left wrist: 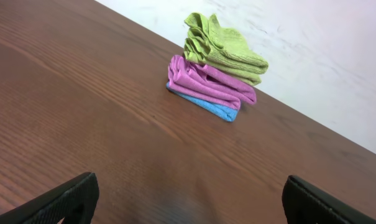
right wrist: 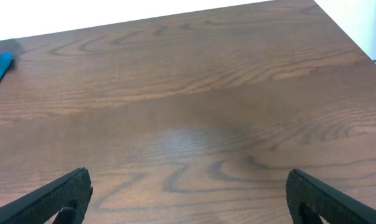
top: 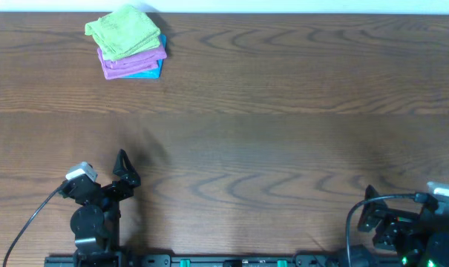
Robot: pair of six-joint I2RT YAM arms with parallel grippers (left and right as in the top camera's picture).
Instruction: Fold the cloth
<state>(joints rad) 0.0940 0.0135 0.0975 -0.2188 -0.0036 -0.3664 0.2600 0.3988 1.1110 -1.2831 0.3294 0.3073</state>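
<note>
Your green cloth [top: 125,31] lies folded on top of a purple cloth [top: 135,62] and a blue cloth [top: 148,73], at the far left of the table [top: 283,111]. Your left gripper [left wrist: 189,198] and right gripper [right wrist: 188,194] both stand wide and released, holding nothing, well apart from that pile
</note>
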